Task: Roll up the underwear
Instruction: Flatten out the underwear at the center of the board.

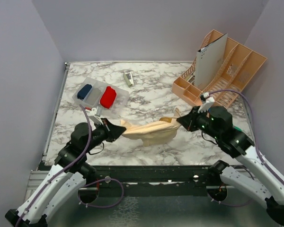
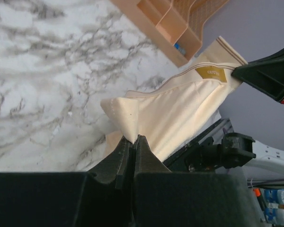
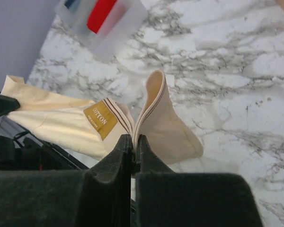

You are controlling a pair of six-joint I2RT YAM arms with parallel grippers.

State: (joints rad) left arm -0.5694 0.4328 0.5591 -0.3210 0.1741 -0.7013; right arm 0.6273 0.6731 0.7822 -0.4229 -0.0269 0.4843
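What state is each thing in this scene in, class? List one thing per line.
Peach-beige cloth underwear: unrolled, stretched between both claws.
Left claw: shut on one corner of the underwear.
Right claw: shut on its striped band.
Red cloth bundle: rolled, lying in the clear plastic tray.
White flat board: leaning upright in the peach plastic rack.

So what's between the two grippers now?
The peach underwear spans from left gripper to right gripper, each pinching an end; top view shows it.
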